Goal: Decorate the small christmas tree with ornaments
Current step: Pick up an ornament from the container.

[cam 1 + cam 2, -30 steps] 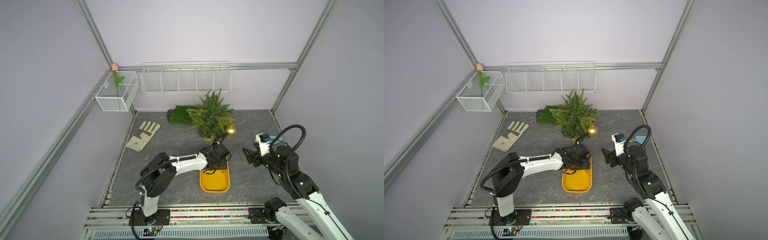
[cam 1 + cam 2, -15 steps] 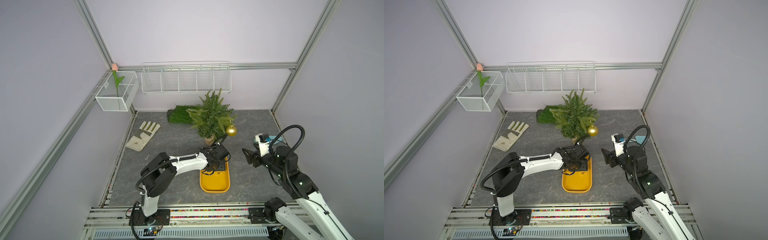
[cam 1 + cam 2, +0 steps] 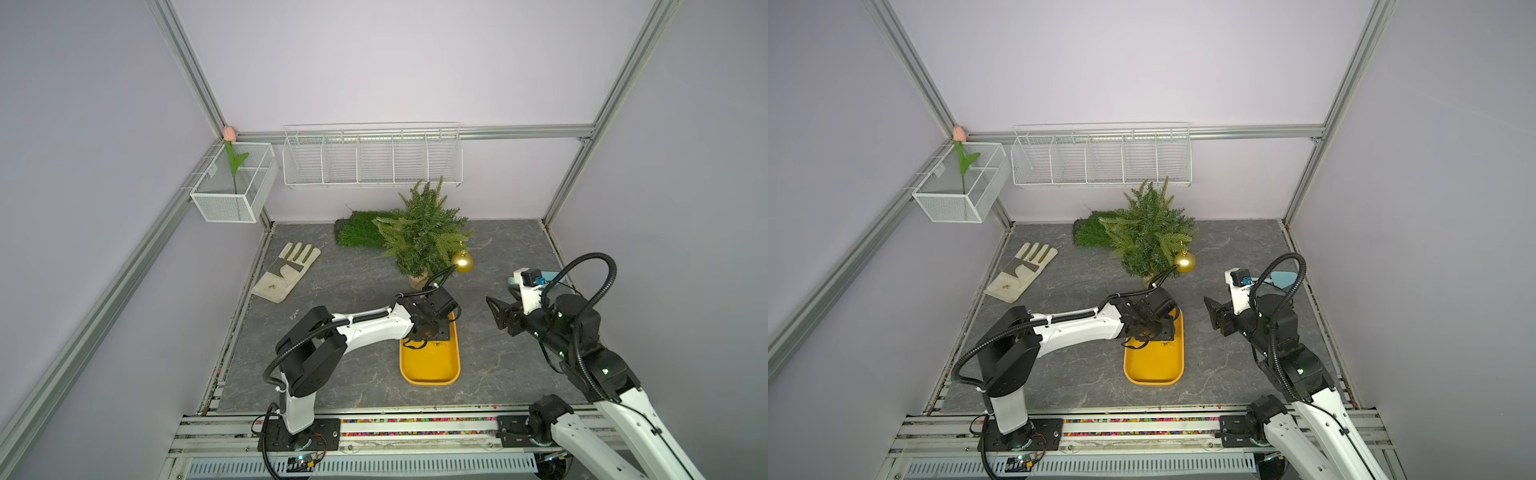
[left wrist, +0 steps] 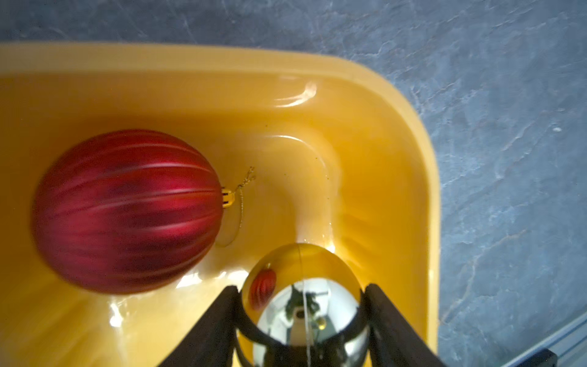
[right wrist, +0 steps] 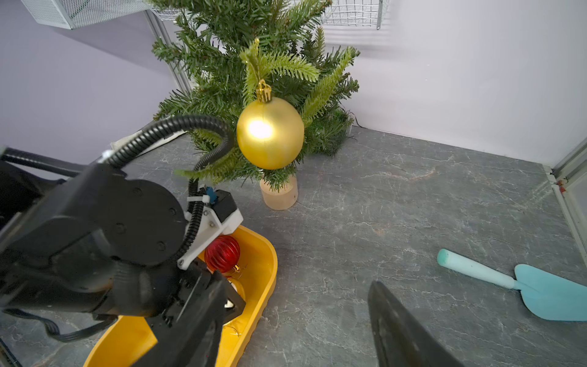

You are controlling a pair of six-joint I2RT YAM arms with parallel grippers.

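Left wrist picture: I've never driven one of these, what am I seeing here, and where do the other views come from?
Two robot arms stand at a grey table. Both top views look down on everything; each wrist view rides on an arm. The left pincer straddles the mirror bauble in the yellow tray, beside the red bauble; whether it grips yet I cannot tell. The right pincer is open and empty. The gold bauble hangs on the small tree. A glove, fake grass and a blue scoop also lie on the table.
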